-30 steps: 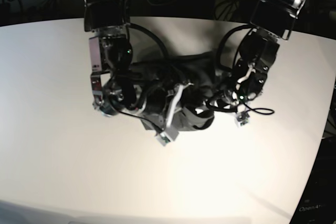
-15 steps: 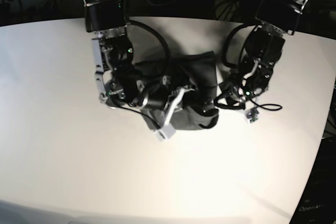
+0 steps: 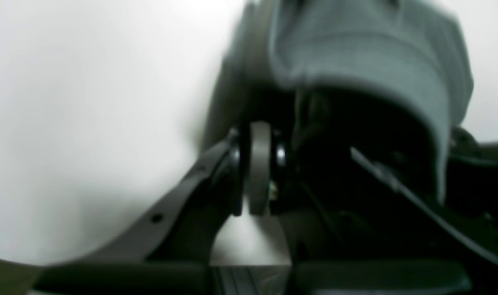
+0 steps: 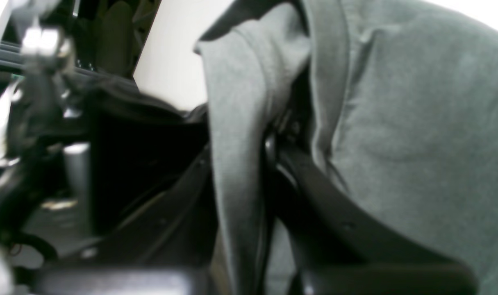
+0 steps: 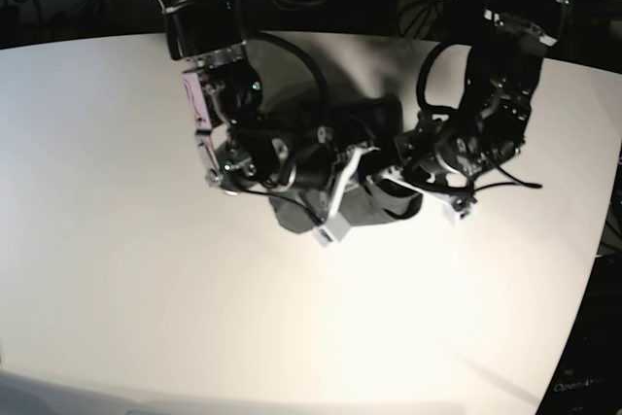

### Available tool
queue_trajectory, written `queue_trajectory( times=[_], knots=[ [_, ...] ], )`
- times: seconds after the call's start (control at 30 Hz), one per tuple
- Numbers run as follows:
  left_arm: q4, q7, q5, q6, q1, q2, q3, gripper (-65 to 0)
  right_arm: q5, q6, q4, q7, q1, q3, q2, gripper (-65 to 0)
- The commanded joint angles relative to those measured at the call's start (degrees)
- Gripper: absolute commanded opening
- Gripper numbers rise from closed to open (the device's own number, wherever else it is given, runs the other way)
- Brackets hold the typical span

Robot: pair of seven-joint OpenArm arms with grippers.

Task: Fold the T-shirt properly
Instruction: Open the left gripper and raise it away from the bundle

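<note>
Going left to right across your base view, the right gripper point(image 5: 340, 203) comes first: its jaws are clamped on the T-shirt point(image 5: 379, 123), and in the right wrist view a fold of grey cloth point(image 4: 232, 164) runs straight down between the two dark fingers point(image 4: 330, 213), pinched tight, with more fabric draped over the outer finger. Next to it, on the right of that view, your left gripper point(image 5: 428, 177) is closed as well; the left wrist view shows its pads point(image 3: 259, 168) pressed together with a thin pale strip between them, and whether that strip is cloth you cannot tell through the blur. A rolled grey edge of the shirt point(image 3: 376, 61) hangs just above and beside those pads.

The T-shirt is bunched in a dark heap between the two arms, near the far middle of the white table point(image 5: 117, 269). You have wide bare table to the left, to the right and all along the near side; the far edge lies close behind the arms, with dark clutter beyond it.

The heap is too crumpled to read a neck direction; its bulk stretches roughly side to side between the grippers
</note>
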Motion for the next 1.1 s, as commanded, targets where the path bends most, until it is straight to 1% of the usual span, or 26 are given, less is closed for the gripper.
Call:
queue_trajectory(
  times=[0.0,0.1,0.23,0.33,0.43,0.6,0.67,0.73,0.77,0.87,0.97,1.03,1.07],
  knots=[
    [1.4,-0.8,0.3,-0.1,-0.8,-0.7,-1.2,-61.9,1.9,0.5,1.0,1.7,1.4,-0.2,-0.4,-64.4],
    [1.9,-0.8,0.3,-0.1,0.3,-1.4,-1.7,-61.9,1.9,0.5,1.0,1.7,1.4,-0.2,-0.4,-64.4],
    [1.9,-0.9,0.3,-0.1,1.2,-3.3,-2.1,-61.9,1.9,0.6,0.9,1.8,1.4,-0.2,-0.3,-64.4],
    [2.0,-0.9,0.3,-0.1,2.3,-4.1,-4.9,-61.9,1.9,0.5,0.8,1.8,1.5,-0.2,-0.3,-64.6],
    [2.0,-0.9,0.3,-0.1,3.9,-5.7,-6.8,-61.9,1.8,0.5,0.8,1.8,1.5,-0.2,-0.3,-64.3],
    [2.0,-1.3,0.3,-0.1,5.4,-7.8,-7.4,-61.9,1.8,0.4,0.8,1.8,1.5,-0.2,-0.3,-64.1],
    [2.0,-1.4,0.3,-0.1,5.6,-7.8,-7.4,-61.9,1.8,0.4,0.8,1.8,1.5,-0.2,-0.3,-62.4],
    [2.0,-1.4,0.3,-0.1,5.9,-7.8,-7.4,-61.9,1.8,0.4,0.8,1.8,1.5,-0.2,-0.3,-56.0],
    [2.1,-1.4,0.3,-0.1,5.9,-7.8,-7.4,-61.9,1.8,0.4,0.8,1.7,1.5,-0.2,-0.3,-51.2],
    [2.1,-1.2,0.2,-0.1,5.9,-7.8,-7.4,-61.9,1.8,0.6,0.8,1.4,1.3,-0.2,-0.2,-34.1],
    [4.8,-0.9,0.3,-0.1,5.9,-7.8,-7.4,-61.9,1.8,0.6,0.7,1.1,1.4,-0.3,-0.2,-17.0],
    [6.5,-0.8,0.1,-0.1,5.9,-7.8,-7.4,-61.9,1.8,0.6,0.7,1.1,1.4,-0.3,-0.1,-8.9],
    [6.9,-0.7,0.0,-0.1,5.9,-7.9,-7.4,-61.9,1.8,0.6,0.7,1.1,1.4,-0.3,-0.1,-6.4]
  ],
)
